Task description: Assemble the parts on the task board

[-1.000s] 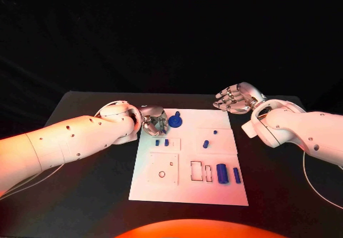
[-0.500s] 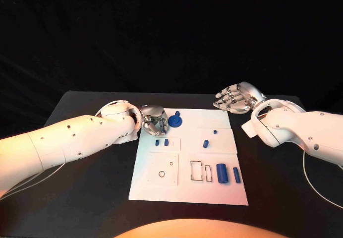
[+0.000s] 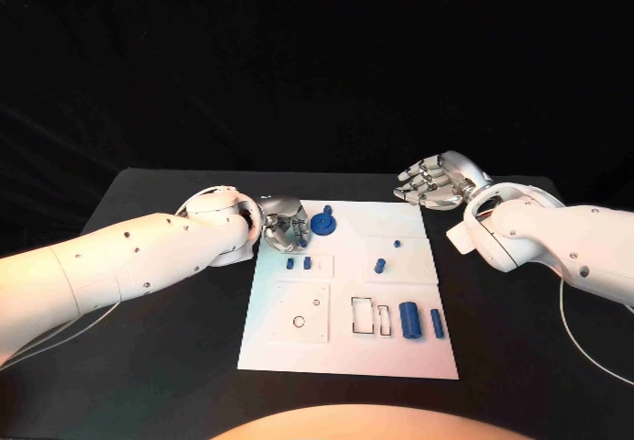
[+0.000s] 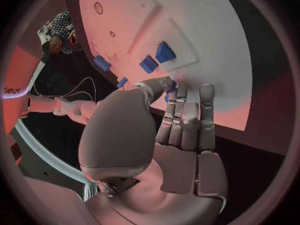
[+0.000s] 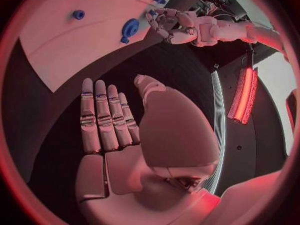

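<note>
Left hand (image 3: 283,225) at the board's (image 3: 346,353) 10 o'clock corner, fingertips at the blue round part (image 3: 323,224), grasp unclear so likely mid-release; right hand (image 3: 436,180) open and empty off the 1 o'clock corner; next needs to open and draw back.

The white rectangular task board (image 3: 355,353) lies mid-table; the round blue disc part (image 3: 323,225) sits at its eleven o'clock, two blue cylinder parts (image 3: 421,321) at four o'clock.
</note>
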`<action>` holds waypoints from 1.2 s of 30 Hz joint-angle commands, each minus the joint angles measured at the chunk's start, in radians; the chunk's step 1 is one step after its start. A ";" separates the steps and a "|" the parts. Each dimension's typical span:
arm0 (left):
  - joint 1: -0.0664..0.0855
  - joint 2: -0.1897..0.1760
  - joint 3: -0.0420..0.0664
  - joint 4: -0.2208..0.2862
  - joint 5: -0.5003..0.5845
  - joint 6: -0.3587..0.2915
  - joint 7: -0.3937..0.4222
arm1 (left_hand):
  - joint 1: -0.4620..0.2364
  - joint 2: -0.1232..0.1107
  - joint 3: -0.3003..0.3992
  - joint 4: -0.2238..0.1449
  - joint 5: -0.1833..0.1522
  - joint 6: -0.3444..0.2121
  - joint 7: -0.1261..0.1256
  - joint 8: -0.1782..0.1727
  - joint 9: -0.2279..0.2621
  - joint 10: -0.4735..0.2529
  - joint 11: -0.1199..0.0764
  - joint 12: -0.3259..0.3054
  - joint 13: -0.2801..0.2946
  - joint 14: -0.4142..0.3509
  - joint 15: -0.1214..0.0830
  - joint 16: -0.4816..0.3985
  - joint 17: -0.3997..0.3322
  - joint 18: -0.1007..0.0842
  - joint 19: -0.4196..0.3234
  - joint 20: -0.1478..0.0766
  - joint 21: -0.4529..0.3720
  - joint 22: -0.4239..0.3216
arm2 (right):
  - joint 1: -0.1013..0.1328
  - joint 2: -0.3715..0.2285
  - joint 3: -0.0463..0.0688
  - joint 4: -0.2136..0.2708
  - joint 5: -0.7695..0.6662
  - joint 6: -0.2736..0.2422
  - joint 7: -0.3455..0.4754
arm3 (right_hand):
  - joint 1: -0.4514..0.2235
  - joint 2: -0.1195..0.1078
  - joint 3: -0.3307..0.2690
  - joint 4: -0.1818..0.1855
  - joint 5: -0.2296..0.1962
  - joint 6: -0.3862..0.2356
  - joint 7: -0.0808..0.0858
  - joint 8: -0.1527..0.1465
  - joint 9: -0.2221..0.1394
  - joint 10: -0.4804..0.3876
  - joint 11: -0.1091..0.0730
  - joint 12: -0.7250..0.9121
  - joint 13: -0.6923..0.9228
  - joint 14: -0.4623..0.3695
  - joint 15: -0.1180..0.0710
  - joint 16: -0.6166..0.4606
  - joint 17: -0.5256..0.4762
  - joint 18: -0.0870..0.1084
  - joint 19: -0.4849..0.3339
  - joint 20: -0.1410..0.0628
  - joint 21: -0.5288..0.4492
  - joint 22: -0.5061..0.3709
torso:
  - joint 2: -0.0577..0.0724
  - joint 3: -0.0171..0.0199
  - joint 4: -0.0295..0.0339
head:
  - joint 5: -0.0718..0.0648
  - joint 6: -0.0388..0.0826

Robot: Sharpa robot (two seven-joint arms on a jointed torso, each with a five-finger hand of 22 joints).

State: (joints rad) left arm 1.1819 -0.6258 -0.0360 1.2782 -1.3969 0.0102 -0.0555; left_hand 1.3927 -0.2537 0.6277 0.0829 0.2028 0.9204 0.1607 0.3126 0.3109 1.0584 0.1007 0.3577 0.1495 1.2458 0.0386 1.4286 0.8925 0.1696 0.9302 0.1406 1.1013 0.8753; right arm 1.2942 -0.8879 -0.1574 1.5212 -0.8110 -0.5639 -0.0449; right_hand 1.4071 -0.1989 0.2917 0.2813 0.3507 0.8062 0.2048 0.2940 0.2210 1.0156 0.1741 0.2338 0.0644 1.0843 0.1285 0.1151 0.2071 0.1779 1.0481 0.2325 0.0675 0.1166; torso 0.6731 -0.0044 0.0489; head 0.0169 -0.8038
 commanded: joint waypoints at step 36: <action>0.000 -0.044 0.000 0.002 0.008 -0.022 -0.018 | -0.015 -0.025 -0.015 0.000 -0.002 -0.086 -0.008 -0.070 -0.020 -0.037 0.015 -0.048 -0.001 -0.043 0.012 -0.012 -0.055 0.010 -0.029 0.010 -0.031 -0.029 | -0.002 -0.006 0.000 -0.009 -0.036 0.083 0.013 | 0.023 -0.024 0.007 -0.027 -0.034 0.020 0.029 -0.007 -0.005 -0.003 -0.001 -0.017 -0.001 0.011 0.000 -0.014 -0.014 0.007 -0.005 0.005 0.003 -0.019 | 0.000 -0.0014 0.0008 | -0.005 0.003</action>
State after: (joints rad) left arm 1.1826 -0.6665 -0.0352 1.2800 -1.3922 0.0043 -0.0680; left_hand 1.3755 -0.2709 0.6166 0.0827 0.2028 0.8386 0.1530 0.2485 0.2912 1.0273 0.1162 0.3134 0.1478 1.2094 0.0484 1.4207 0.8387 0.1697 0.9074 0.1534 1.0747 0.8472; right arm 1.2933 -0.8933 -0.1576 1.5142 -0.8153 -0.5354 -0.0465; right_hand 1.4205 -0.2257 0.2977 0.2589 0.3218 0.8168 0.2089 0.2900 0.2180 1.0156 0.1741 0.2196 0.0644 1.0896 0.1286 0.1032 0.1938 0.1779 1.0445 0.2361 0.0678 0.0989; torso 0.6733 -0.0051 0.0495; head 0.0134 -0.8017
